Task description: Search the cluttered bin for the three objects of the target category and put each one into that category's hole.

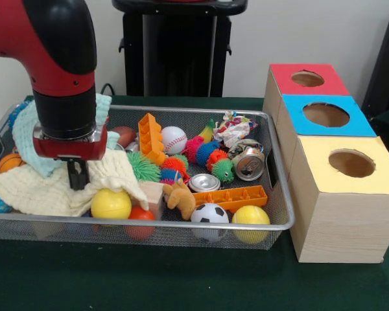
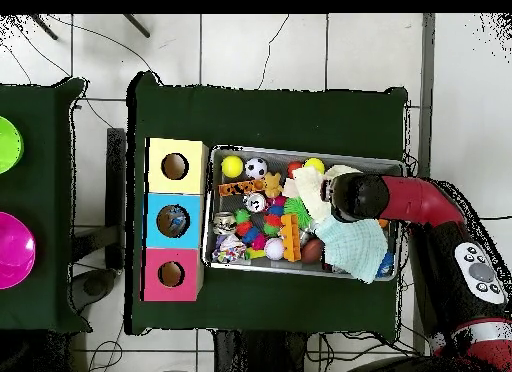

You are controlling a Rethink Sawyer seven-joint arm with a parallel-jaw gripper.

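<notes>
The wire mesh bin (image 1: 181, 226) sits on the green table and is full of toys, balls, cans and cloths; it also shows in the overhead view (image 2: 300, 151). My gripper (image 1: 77, 176) is down at the bin's left part. It looks shut, with its tips in a cream cloth (image 1: 45, 191) that bunches up around it. A teal cloth (image 1: 26, 139) lies behind the cream cloth. The red-topped box's hole (image 1: 307, 78) is at the far right and nothing shows in it. In the overhead view (image 2: 171, 274) it is at the lower left, and my arm's wrist (image 2: 358, 196) hides the gripper.
The blue-topped box (image 1: 325, 115) and the yellow-topped box (image 1: 351, 163) stand in a row beside the red one. In the bin lie a yellow ball (image 1: 111, 204), a soccer ball (image 1: 209, 214), a baseball (image 1: 174, 139), crushed cans (image 1: 249, 163) and orange blocks (image 1: 230, 197).
</notes>
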